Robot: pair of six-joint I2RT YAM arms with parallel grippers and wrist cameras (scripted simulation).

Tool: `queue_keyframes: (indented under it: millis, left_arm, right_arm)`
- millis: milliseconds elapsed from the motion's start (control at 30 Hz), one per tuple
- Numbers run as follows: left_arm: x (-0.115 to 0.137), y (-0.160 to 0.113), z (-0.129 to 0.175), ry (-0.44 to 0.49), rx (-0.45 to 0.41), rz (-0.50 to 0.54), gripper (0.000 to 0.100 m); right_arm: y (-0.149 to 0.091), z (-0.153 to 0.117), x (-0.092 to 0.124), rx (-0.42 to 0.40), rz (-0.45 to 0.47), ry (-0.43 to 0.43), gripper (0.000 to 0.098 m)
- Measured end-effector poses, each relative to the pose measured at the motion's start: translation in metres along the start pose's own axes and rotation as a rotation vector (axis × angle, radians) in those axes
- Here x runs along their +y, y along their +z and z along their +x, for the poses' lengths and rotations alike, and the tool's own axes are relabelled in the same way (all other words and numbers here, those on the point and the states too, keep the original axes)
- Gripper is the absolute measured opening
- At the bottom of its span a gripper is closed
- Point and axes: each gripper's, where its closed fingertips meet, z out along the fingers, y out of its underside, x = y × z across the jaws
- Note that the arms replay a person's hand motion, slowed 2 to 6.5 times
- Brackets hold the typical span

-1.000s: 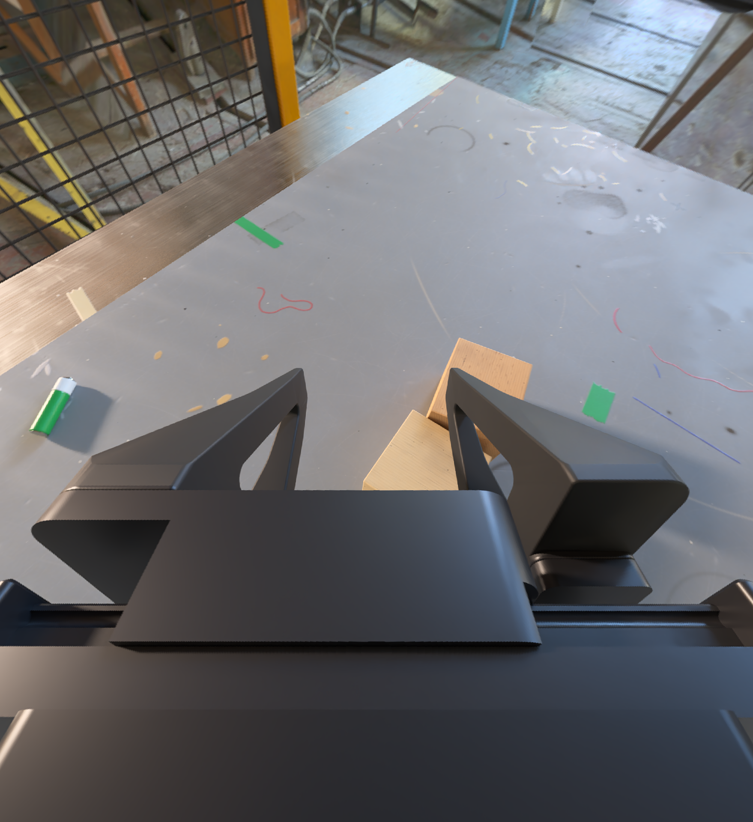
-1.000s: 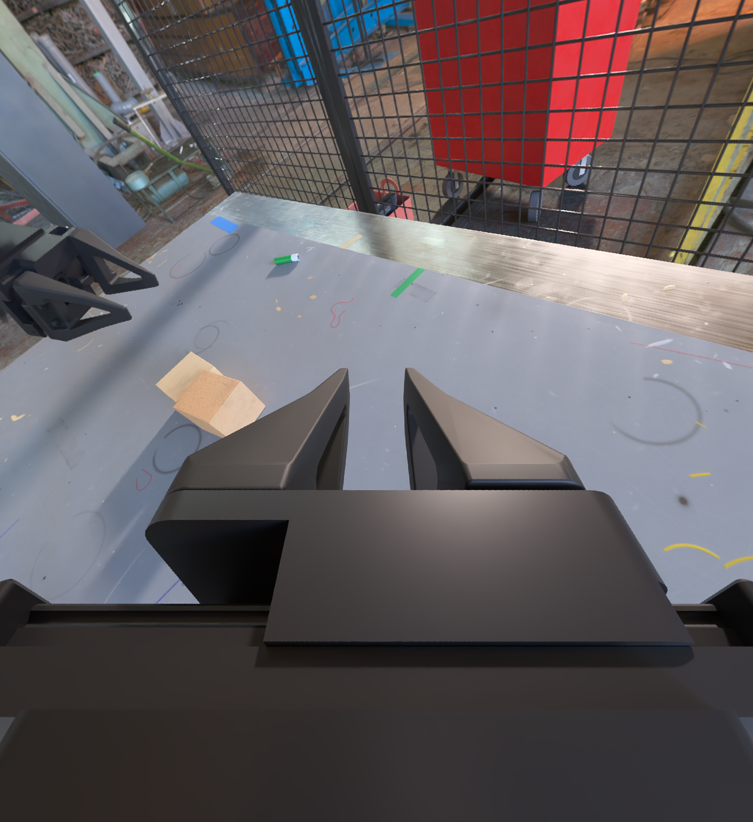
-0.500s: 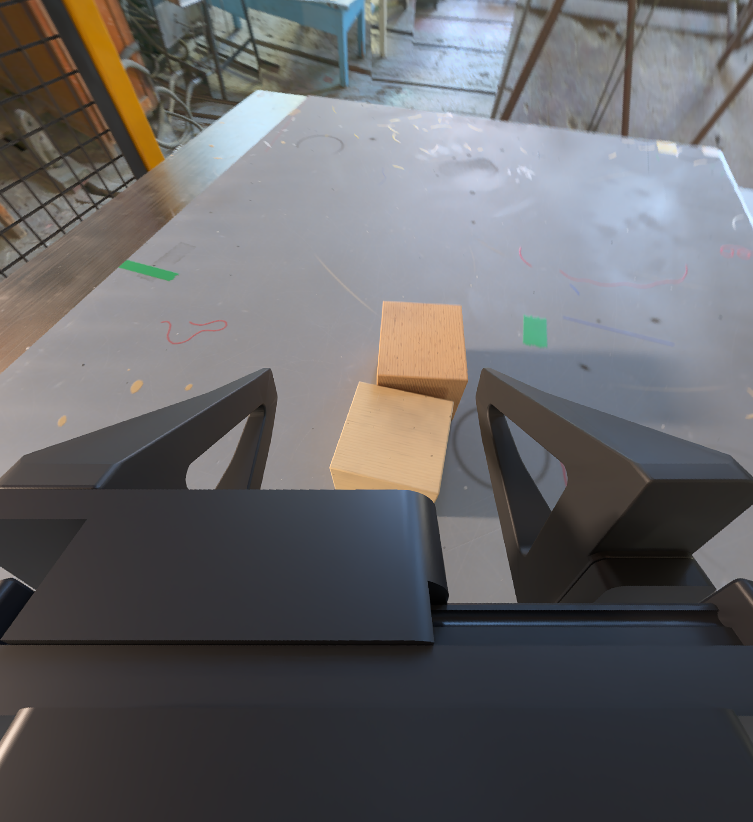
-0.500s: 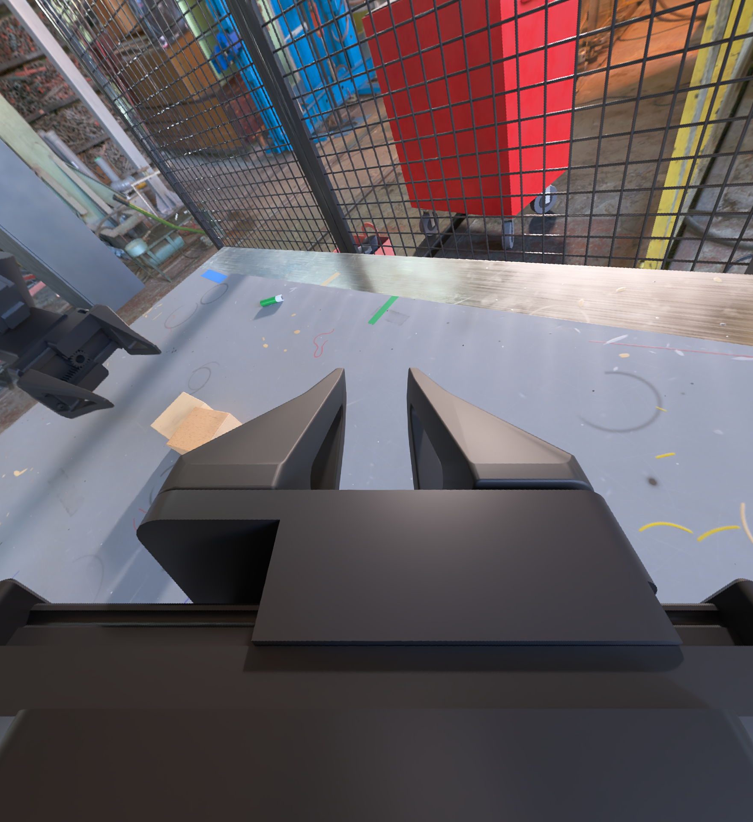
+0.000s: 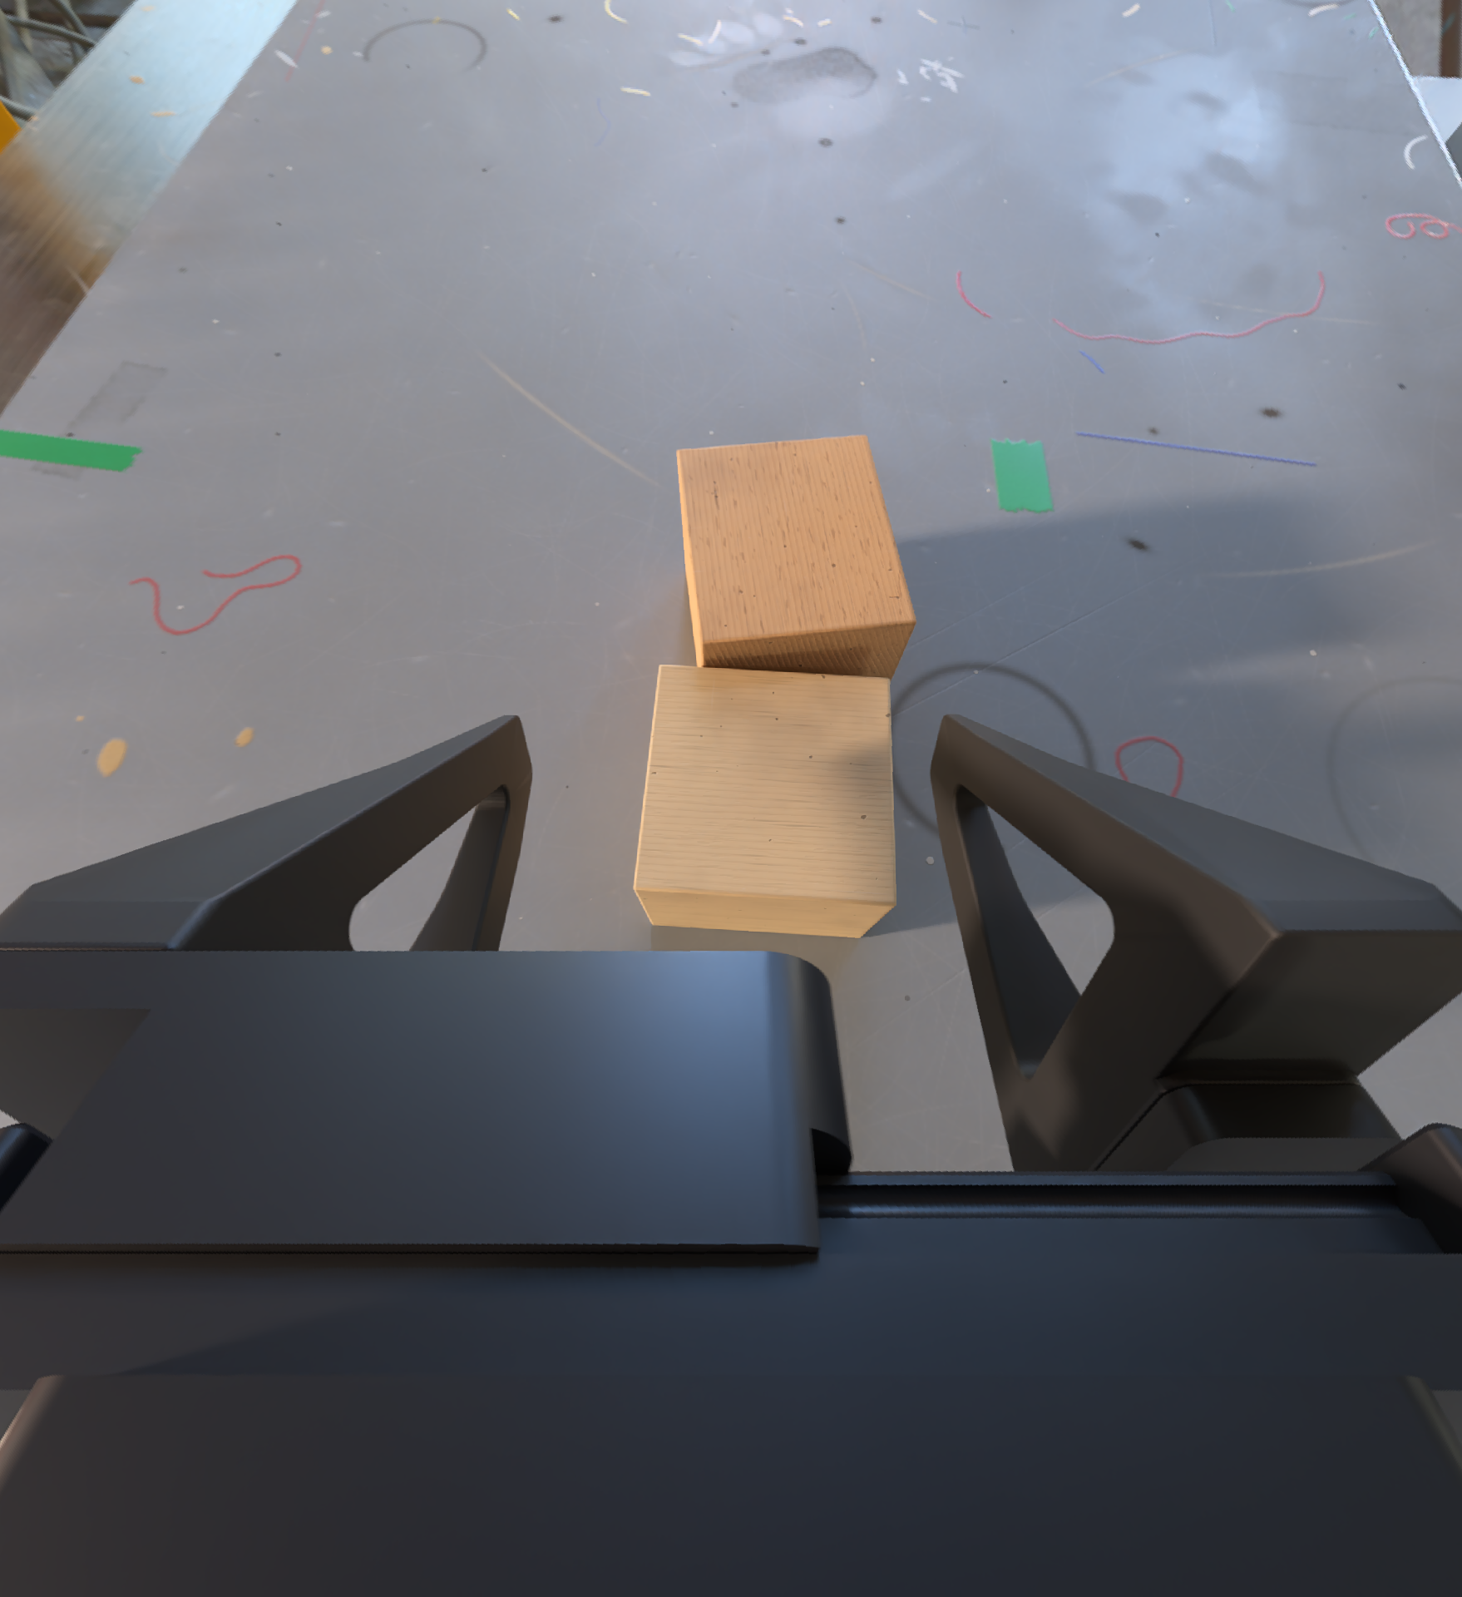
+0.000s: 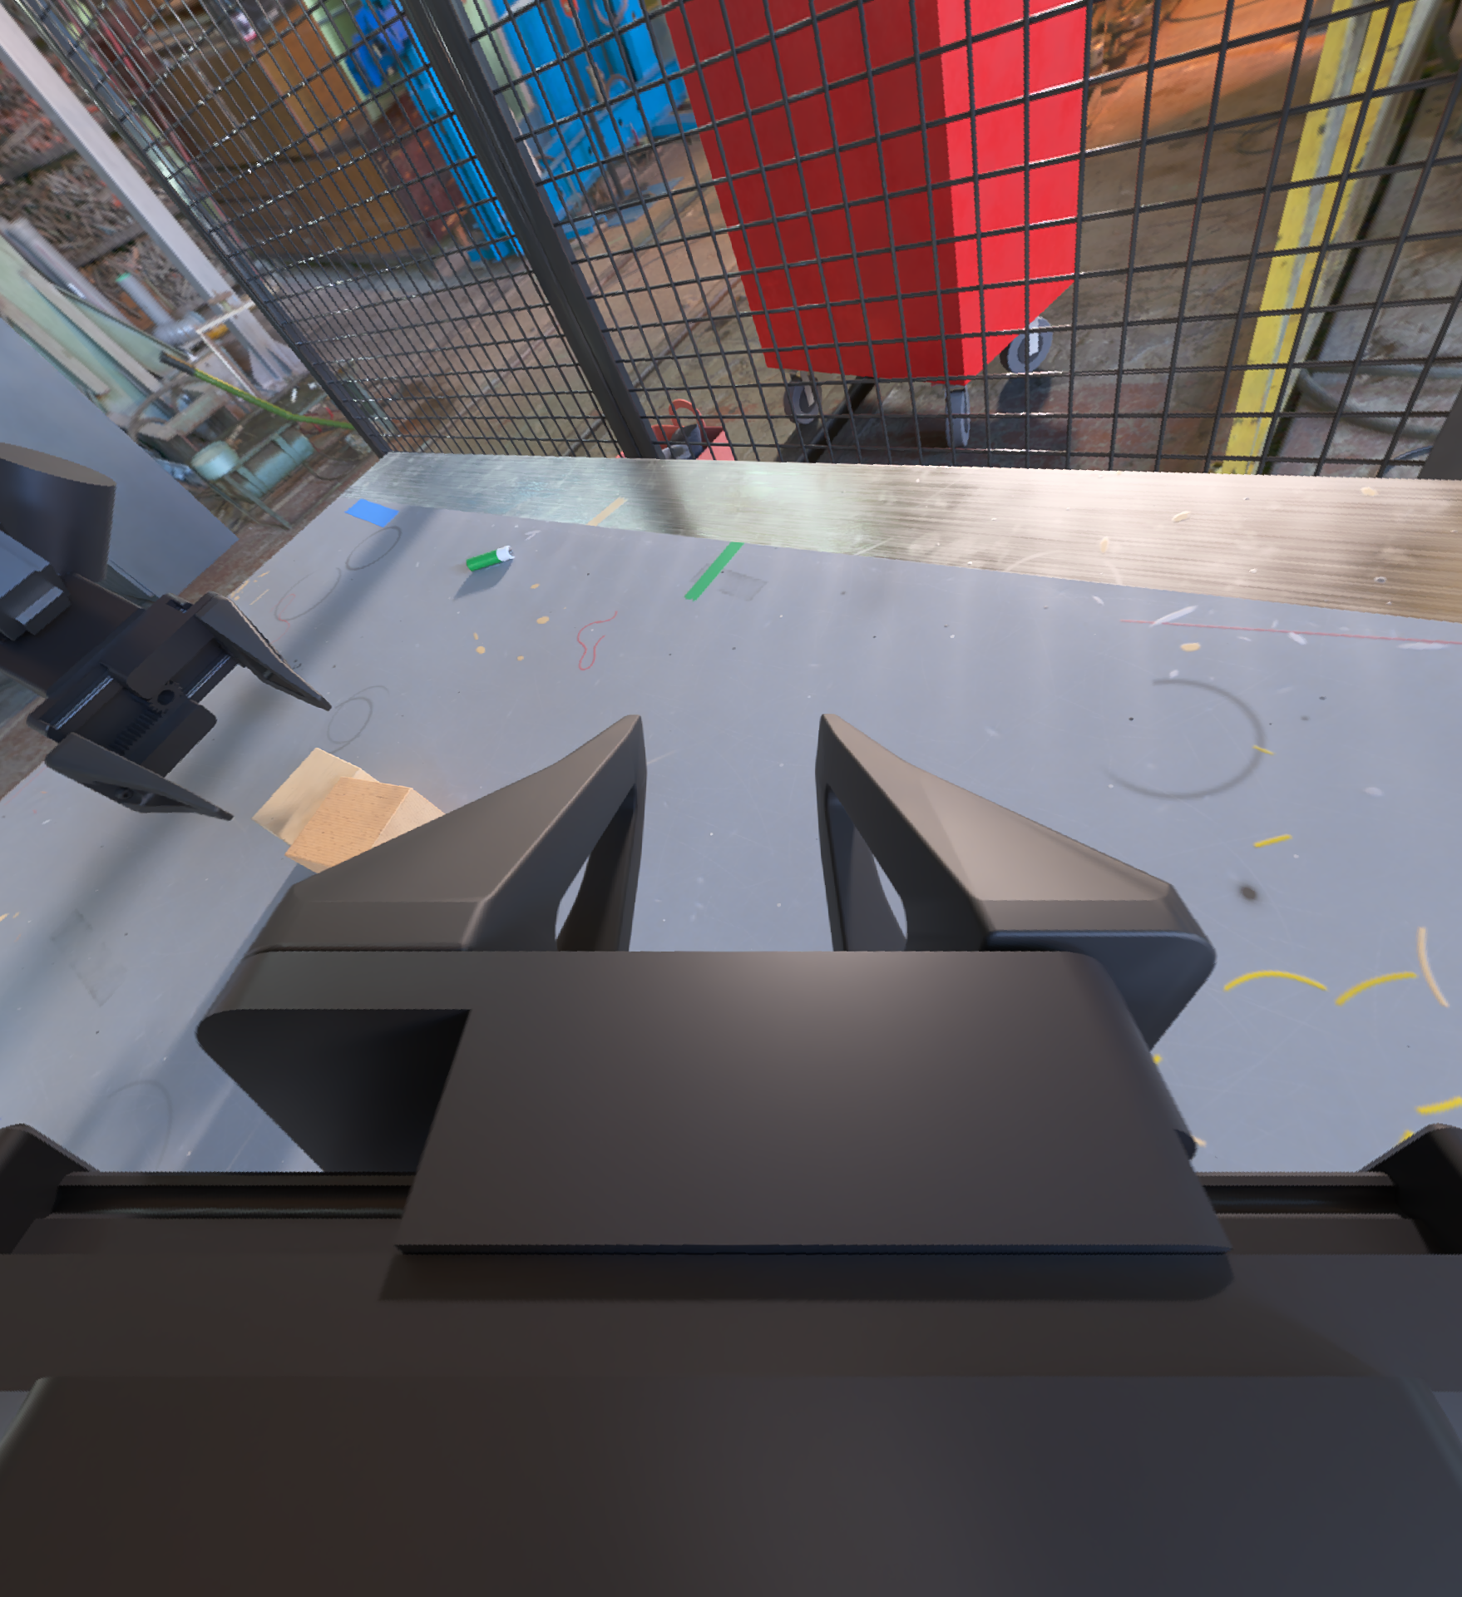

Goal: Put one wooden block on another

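Two wooden blocks lie touching on the grey table (image 5: 365, 259). The pale block (image 5: 766, 799) is nearer to me, and the darker block (image 5: 792, 553) sits just beyond it. My left gripper (image 5: 729, 730) is open wide and hovers above the table, with the pale block in line between its fingers. In the right wrist view both the pale block (image 6: 304, 791) and the darker block (image 6: 347, 821) show at the left, with the left gripper (image 6: 278, 760) just to the left of them. My right gripper (image 6: 729, 726) is open, empty and well to the right of the blocks.
A small green cylinder (image 6: 490, 559) lies near the table's far side. Green tape pieces (image 5: 1021, 475) are stuck on the table. A brushed metal strip (image 6: 969, 518) edges the table, with a wire mesh fence (image 6: 537, 259) and a red cabinet (image 6: 883, 173) behind it.
My left gripper opened wider and swung to line up on the pale block, drawing closer to it. My right gripper's fingers parted a little. The blocks have not moved.
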Motion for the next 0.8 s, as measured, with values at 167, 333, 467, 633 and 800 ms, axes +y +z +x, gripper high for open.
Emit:
queue_keyframes:
  millis: [167,333,467,633,800]
  left_arm:
    - [0.004,0.007,0.005,0.030,0.015,-0.004,0.086]
    - [0.011,0.013,0.010,0.066,0.022,-0.022,0.088]
    - [0.022,0.018,0.013,0.087,0.022,-0.081,0.088]
    - [0.029,0.027,0.016,0.098,0.029,-0.115,0.085]
    - [0.035,0.034,0.013,0.109,0.019,-0.142,0.079]
  right_arm:
    - [0.003,0.000,0.000,0.012,-0.010,-0.010,0.0377]
    - [0.005,-0.003,-0.002,0.006,-0.017,-0.019,0.0378]
    - [0.008,-0.004,-0.002,0.009,-0.022,-0.030,0.0378]
    - [0.011,-0.003,-0.001,0.025,-0.037,-0.046,0.0379]
    - [0.012,0.000,0.002,0.043,-0.055,-0.050,0.0382]
